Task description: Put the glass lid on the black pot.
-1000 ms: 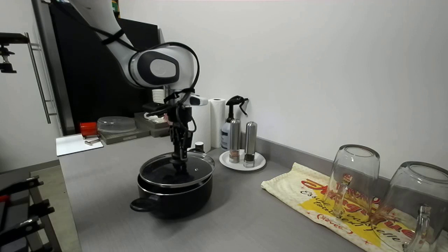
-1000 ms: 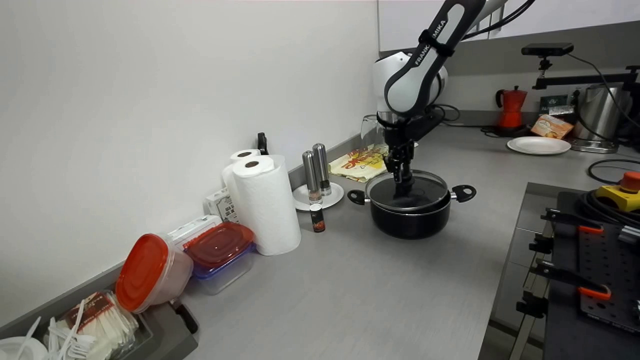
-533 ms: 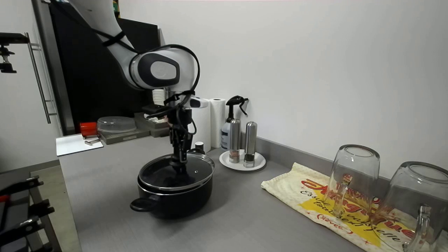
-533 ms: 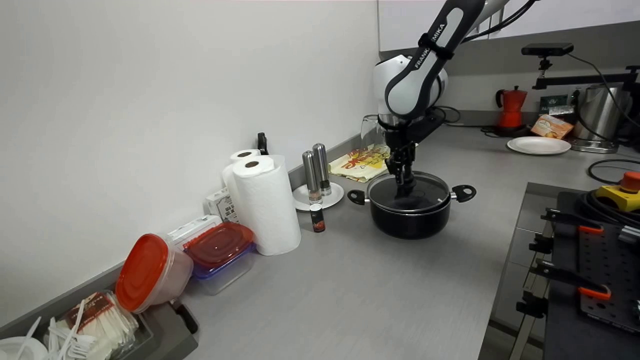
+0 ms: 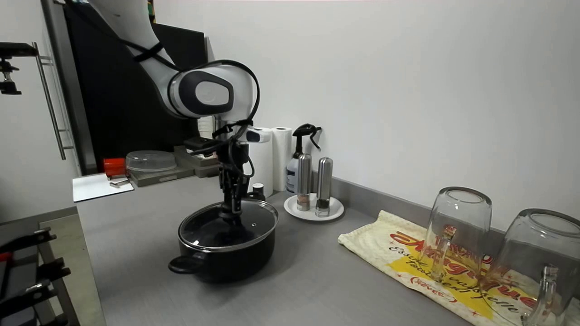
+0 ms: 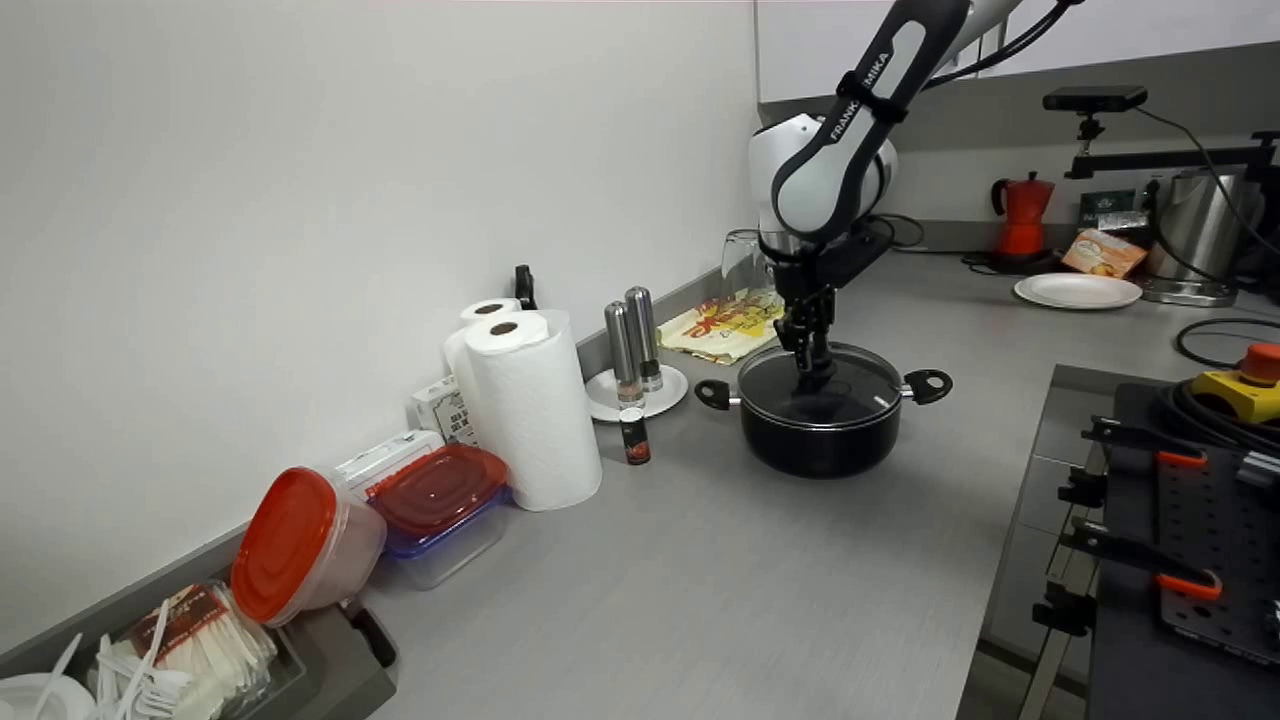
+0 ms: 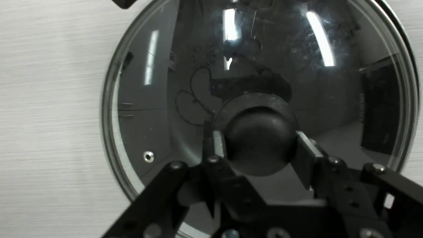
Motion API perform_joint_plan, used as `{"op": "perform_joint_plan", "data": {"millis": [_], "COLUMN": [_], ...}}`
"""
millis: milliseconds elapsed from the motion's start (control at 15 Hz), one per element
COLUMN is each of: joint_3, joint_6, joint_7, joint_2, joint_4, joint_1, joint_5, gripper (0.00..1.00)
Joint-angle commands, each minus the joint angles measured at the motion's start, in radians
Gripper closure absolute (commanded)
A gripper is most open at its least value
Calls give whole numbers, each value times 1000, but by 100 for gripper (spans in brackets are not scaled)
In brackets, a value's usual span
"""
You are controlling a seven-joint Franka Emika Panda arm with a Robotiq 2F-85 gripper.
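Note:
The glass lid (image 5: 256, 226) is a clear disc with a metal rim and a dark centre knob (image 7: 261, 142). In both exterior views it lies about level over the mouth of the black pot (image 5: 235, 262), its rim close along the pot's rim. It also shows so in an exterior view (image 6: 855, 395). I cannot tell whether the rims touch all the way round. A sliver of pot edge (image 7: 409, 59) shows at the upper right in the wrist view. My gripper (image 7: 259, 145) points down with its fingers closed against both sides of the knob.
Two steel mills (image 5: 324, 185) on a white plate (image 5: 290, 206) and a small spice bottle (image 6: 635, 435) stand near the pot. Paper towel rolls (image 6: 535, 420) stand by the wall. Upturned glass mugs (image 5: 457, 235) rest on a printed cloth (image 5: 385, 235). Pot handles (image 6: 928, 386) stick out sideways.
My gripper has moved down slightly with the lid. The lid was raised and tilted above the pot's rim; now it lies lower and level over it. The pot has not moved.

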Motion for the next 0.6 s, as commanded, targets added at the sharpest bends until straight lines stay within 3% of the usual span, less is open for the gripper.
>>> {"op": "perform_joint_plan", "data": {"millis": [0, 533], "joint_3": [12, 73], "joint_6": [-8, 9], "joint_7": [-41, -153], "joint_2": [11, 25], "joint_4": [17, -7], "joint_1": [-3, -35], "joint_5": [46, 145], "gripper": [75, 75]}}
